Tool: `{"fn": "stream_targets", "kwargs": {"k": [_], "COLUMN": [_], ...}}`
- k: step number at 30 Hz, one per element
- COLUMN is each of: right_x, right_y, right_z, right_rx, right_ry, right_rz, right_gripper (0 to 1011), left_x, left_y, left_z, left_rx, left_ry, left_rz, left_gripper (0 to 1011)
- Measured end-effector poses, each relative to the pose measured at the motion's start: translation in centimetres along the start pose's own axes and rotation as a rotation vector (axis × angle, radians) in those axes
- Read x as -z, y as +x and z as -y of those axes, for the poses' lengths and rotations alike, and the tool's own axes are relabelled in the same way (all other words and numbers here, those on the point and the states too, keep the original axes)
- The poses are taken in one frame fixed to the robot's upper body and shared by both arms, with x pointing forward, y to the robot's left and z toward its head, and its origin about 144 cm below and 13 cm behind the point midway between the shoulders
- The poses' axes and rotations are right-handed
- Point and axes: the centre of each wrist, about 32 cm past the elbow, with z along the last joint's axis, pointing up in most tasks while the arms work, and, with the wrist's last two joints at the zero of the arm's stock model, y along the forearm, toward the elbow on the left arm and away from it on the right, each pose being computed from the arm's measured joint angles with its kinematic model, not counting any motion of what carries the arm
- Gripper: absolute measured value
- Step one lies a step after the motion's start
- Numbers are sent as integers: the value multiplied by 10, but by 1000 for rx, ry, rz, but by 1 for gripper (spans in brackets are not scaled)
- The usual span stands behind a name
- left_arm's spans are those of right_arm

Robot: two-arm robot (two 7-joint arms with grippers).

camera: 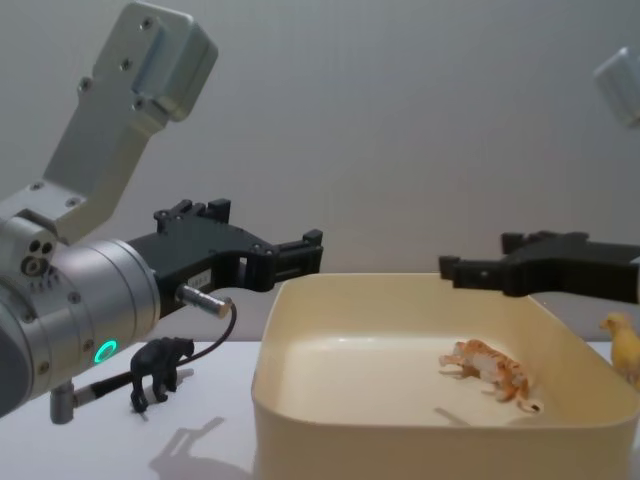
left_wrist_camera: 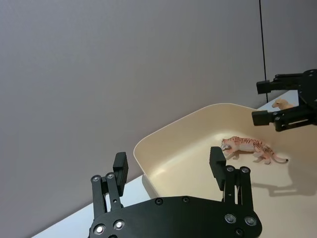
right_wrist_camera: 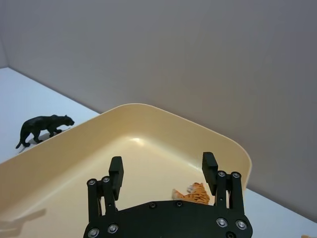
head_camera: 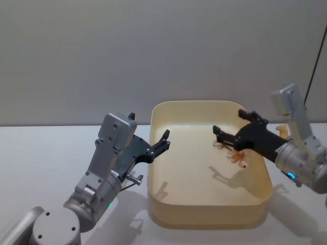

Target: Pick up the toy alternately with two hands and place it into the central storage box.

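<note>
Both gape empty: left pincer (head_camera: 163,142) beside the storage box (head_camera: 204,214), right pincer (head_camera: 228,122) seemingly over it.

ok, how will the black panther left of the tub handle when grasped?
Likely rigid and light: the black panther looks like moulded plastic. Standing on thin legs, it probably tips if the open left tool by the tub nudges it.

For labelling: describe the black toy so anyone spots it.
Start at the big cream-yellow tub. Just outside its wall on the robot's left stands a small panther figure. It alone is black; the tiger in the tub is orange.
</note>
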Motion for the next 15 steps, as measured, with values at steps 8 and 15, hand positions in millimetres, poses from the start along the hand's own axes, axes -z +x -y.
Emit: {"fn": "stream_targets", "kwargs": {"k": [8,15], "right_x": [-5,-8], "right_y": [13,26], "right_z": [17,42], "right_rx": [81,176], "right_ry": [25,23], "right_rz": [-5,-23], "right_gripper": [1001,1001], "left_x": [0,0], "left_y": [0,0], "left_z": [0,0], "left_rx": [0,0], "left_ry": [0,0], "left_rz": [0,0], "left_gripper": [1001,1001]}}
